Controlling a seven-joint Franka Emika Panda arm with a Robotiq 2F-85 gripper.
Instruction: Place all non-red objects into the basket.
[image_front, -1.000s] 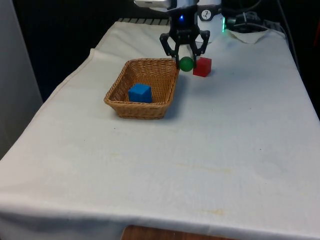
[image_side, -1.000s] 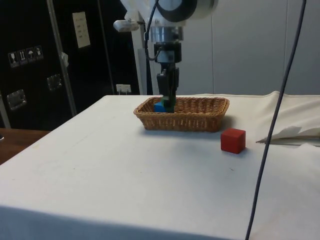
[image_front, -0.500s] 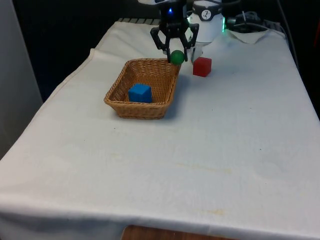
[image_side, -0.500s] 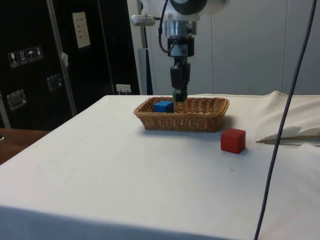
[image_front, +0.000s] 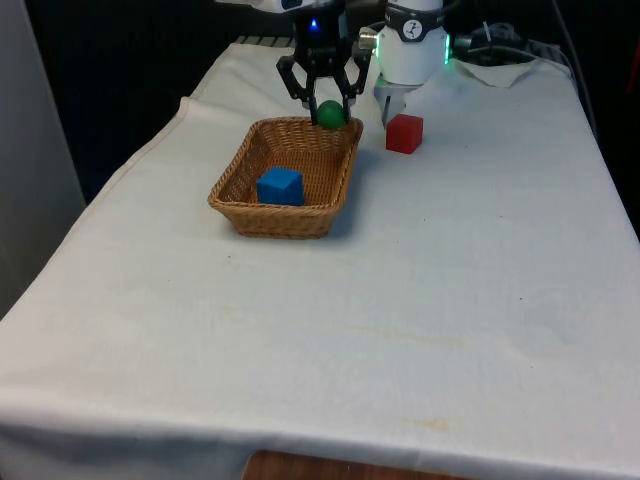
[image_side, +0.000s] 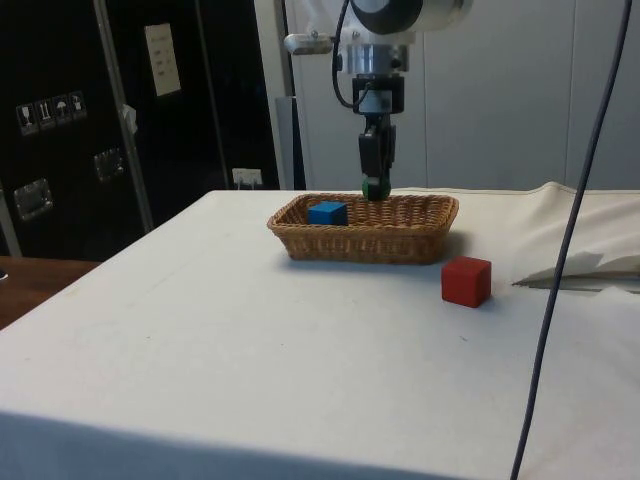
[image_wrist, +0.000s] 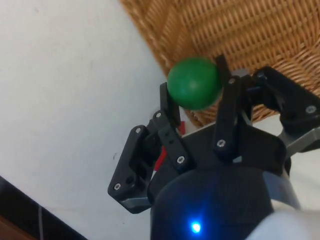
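— Starting from the front view's left, what do we have so far?

— We have the blue cube (image_front: 280, 185) already lying inside the basket (image_front: 240, 213), so one non-red thing looks done.

— And the green ball (image_front: 330, 113)?

— We see the fingers (image_wrist: 171, 106) closed on it from both sides, holding it in the air above the basket's far rim (image_wrist: 165, 37), at the corner nearest the red cube (image_front: 404, 133). By our judgement it is not yet in, only over the edge.

— What is left, then?

— We would carry the ball further over the basket and let go. The red cube sits on the tabletop (image_front: 450, 300) just beside the basket, and we leave it there.
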